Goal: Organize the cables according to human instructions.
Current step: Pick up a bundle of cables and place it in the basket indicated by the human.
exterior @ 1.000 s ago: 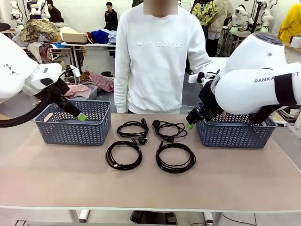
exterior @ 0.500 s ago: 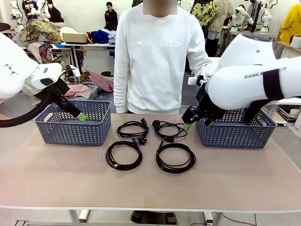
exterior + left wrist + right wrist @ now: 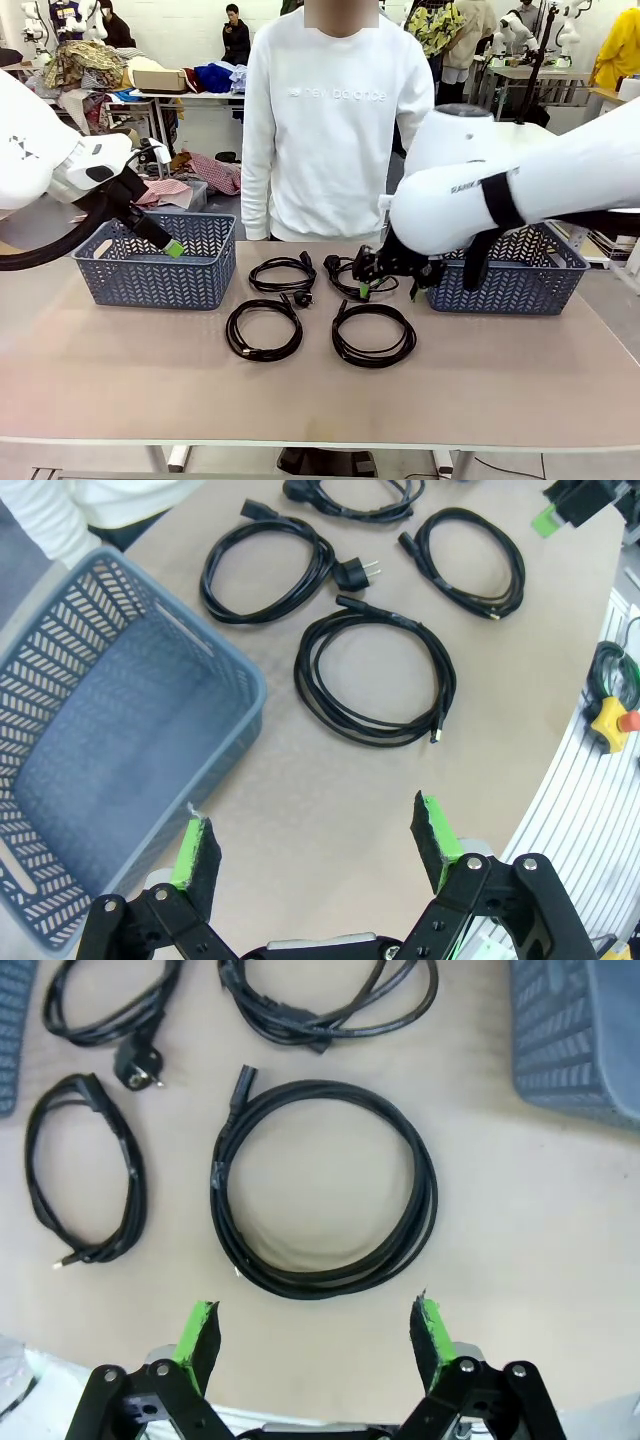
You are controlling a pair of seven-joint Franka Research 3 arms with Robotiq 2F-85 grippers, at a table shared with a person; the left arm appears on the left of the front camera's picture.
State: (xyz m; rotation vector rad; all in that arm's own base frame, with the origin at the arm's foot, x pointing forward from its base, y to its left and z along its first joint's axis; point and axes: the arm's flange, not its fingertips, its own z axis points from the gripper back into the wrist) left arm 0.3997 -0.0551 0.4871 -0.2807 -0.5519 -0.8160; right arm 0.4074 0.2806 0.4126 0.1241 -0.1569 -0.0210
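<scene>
On the middle of the surface (image 3: pixel 500 390) lie the far left cable (image 3: pixel 283 273), the far right cable (image 3: pixel 345 268), the near left cable (image 3: pixel 263 330) and the near right cable (image 3: pixel 373 335). All four are thin, black and coiled, and they lie in two rows of two, each one apart from the others. The round plug of the far left cable rests just beside its own loop, towards the near row. A blue-grey left basket (image 3: pixel 150 280) stands at the left of the cables and a right basket (image 3: pixel 510 288) of the same kind stands at the right. No cable is seen inside the left basket; the inside of the right basket is mostly hidden by the arm. The left hand (image 3: pixel 312 820) hangs over the inner end of the left basket, with its jaws wide and nothing between them. The right hand (image 3: pixel 315 1310) reaches across from the right basket and is still well above the surface, at the near edge of the far right cable. Its jaws are also wide and hold nothing; in the right wrist view the loop of the near right cable lies just ahead of the green fingertips. A person (image 3: pixel 335 120) in a white sweatshirt stands at the far side, behind the cables.
</scene>
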